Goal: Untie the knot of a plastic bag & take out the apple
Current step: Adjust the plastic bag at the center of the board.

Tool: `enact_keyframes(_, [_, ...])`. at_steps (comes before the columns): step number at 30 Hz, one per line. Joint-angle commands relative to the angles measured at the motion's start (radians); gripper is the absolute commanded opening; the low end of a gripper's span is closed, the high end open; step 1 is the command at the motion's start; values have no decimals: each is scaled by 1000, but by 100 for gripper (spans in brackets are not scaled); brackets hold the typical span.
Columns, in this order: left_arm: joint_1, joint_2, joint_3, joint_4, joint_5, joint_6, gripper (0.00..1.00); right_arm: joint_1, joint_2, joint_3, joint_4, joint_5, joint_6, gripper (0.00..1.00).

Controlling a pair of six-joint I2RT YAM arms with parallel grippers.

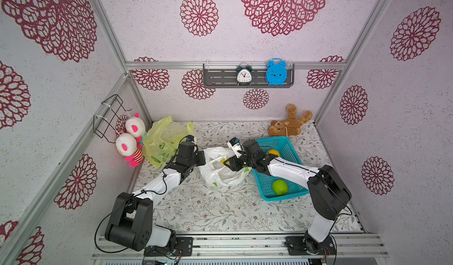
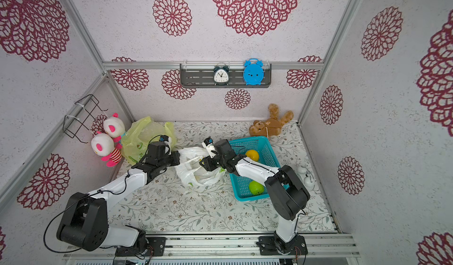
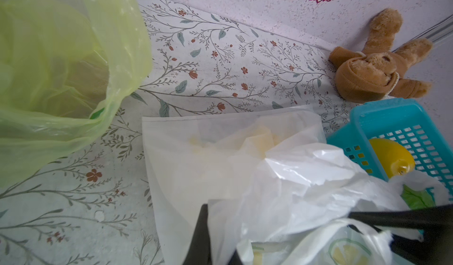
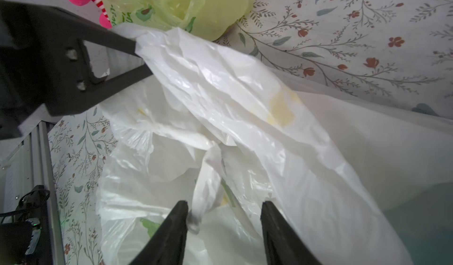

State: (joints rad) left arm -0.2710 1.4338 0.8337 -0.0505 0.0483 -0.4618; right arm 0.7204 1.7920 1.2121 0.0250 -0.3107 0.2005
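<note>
Right wrist view: the right gripper (image 4: 224,203) has its jaws apart around a twisted strip (image 4: 208,178) of the white bag (image 4: 245,92); the strip touches one finger only and runs lengthwise away from the jaws, so closing should catch it. Beyond, the left gripper (image 4: 144,59) is clenched on the bag's other twisted end. In both top views the bag lies mid-desk, just beside the blue basket (image 1: 293,153); whether the yellowish shape (image 4: 282,109) inside is the apple I cannot tell
</note>
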Motion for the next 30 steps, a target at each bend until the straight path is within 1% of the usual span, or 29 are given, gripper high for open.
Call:
enact_keyframes(1, [21,32,33,-14,61,-2,0,1,52,75,-100,34,-39,51])
enact_keyframes(4, [28,52,59,-49,76,4,0,-1,70,83,-86,-48,-64,52])
enact_keyframes(7, [49,68,68,-46,105,-9,0,-6,84,80,-87,-78,-86,52])
enact_keyframes(9, [56,82,82,-58,134,-8,2,-12,53,35,-39,-86,-63,55])
enact_keyframes(10, [58,87,93,-77,137,-4,6,-12,31,11,-16,-87,-61,56])
enact_keyframes(11, [58,86,105,-104,136,1,7,-13,-1,-10,0,-78,-52,57])
enact_keyframes(12, [57,79,117,-126,132,12,13,-16,-36,-30,6,-70,-50,58])
enact_keyframes(13, [55,60,128,-144,134,25,20,-18,-68,-43,4,-56,-49,58])
enact_keyframes(14, [44,31,142,-170,120,43,32,-19,-111,-54,-4,-29,-53,63])
enact_keyframes(15, [29,-7,156,-194,86,65,47,-19,-158,-69,-10,1,-54,68])
enact_keyframes(17, [2,-78,173,-227,34,112,57,-25,-237,-90,-19,32,-62,74])
enact_keyframes(18, [-5,-112,182,-248,14,126,62,-28,-274,-102,-24,56,-66,81])
enact_keyframes(20, [-8,-165,186,-258,1,148,66,-37,-325,-113,-46,83,-77,90])
enact_keyframes(22, [-10,-205,189,-269,-10,161,70,-47,-358,-120,-63,107,-87,93])
enact_keyframes(24, [-13,-236,191,-268,-5,177,72,-51,-358,-111,-85,157,-111,96])
enact_keyframes(26, [-15,-251,197,-243,19,191,73,-55,-316,-70,-136,193,-155,96])
enact_keyframes(27, [-19,-249,200,-228,50,207,74,-55,-286,-44,-162,197,-175,97])
enact_keyframes(28, [-28,-242,204,-206,101,244,75,-55,-250,-9,-195,183,-198,98])
enact_keyframes(29, [-40,-227,207,-186,136,295,77,-54,-210,25,-221,134,-229,99])
enact_keyframes(30, [-50,-212,214,-178,146,328,77,-47,-179,46,-239,110,-259,99])
